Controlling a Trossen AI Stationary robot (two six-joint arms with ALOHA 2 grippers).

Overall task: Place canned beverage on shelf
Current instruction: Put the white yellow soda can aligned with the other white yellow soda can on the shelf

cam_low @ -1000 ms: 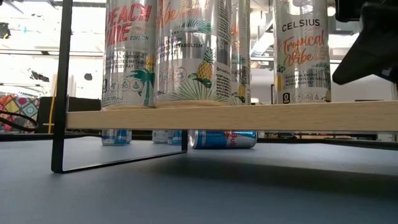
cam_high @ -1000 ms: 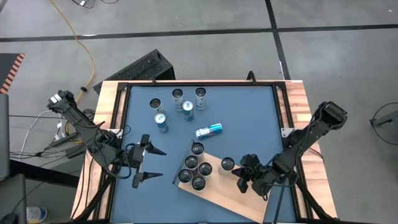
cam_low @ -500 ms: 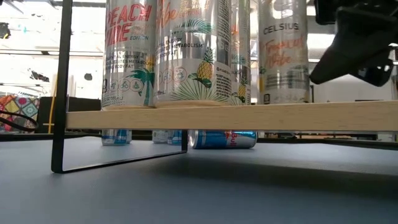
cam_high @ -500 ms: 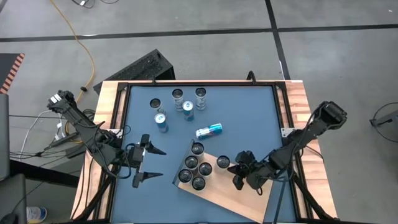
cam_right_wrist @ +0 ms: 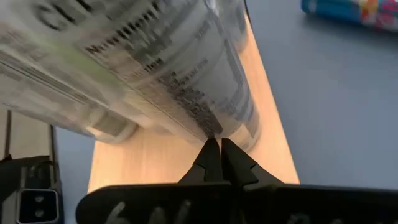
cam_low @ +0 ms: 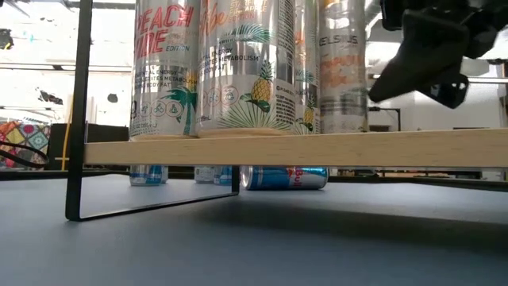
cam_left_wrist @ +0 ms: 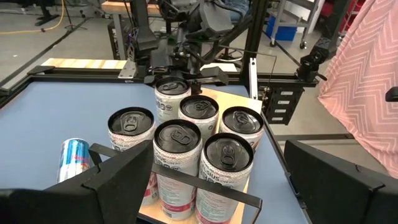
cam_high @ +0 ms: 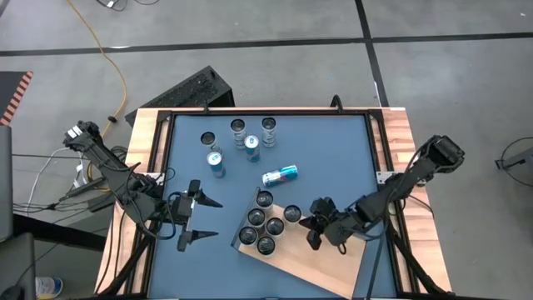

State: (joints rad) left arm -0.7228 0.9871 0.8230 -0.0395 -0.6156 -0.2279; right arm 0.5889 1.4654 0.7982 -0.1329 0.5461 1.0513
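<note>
The shelf (cam_high: 321,260), a light-wood board, lies slantwise near the table's front; in the low view it shows raised on a thin black frame. Several tall cans (cam_high: 256,219) stand grouped at its left end. One more silver can (cam_high: 292,213) stands upright just right of them. My right gripper (cam_high: 306,223) is shut, its tips against that can. My left gripper (cam_high: 218,219) stands open to the left of the shelf, with nothing between its fingers. My right gripper pushes the silver can with its shut fingertips (cam_right_wrist: 212,155), which meet the can's side wall (cam_right_wrist: 214,127) low down, near its base. The fingers come from the table's right, slanting downward. The can stands upright with its base on the shelf (cam_low: 343,67).
Several smaller cans (cam_high: 238,127) stand on the blue table toward its far edge. A blue can (cam_high: 280,174) lies on its side between them and the shelf. Wooden strips (cam_high: 141,133) edge the table.
My right gripper has gone toward the table's left, staying shut. The silver can has slid along the shelf ahead of it, upright, up to the group of cans.
</note>
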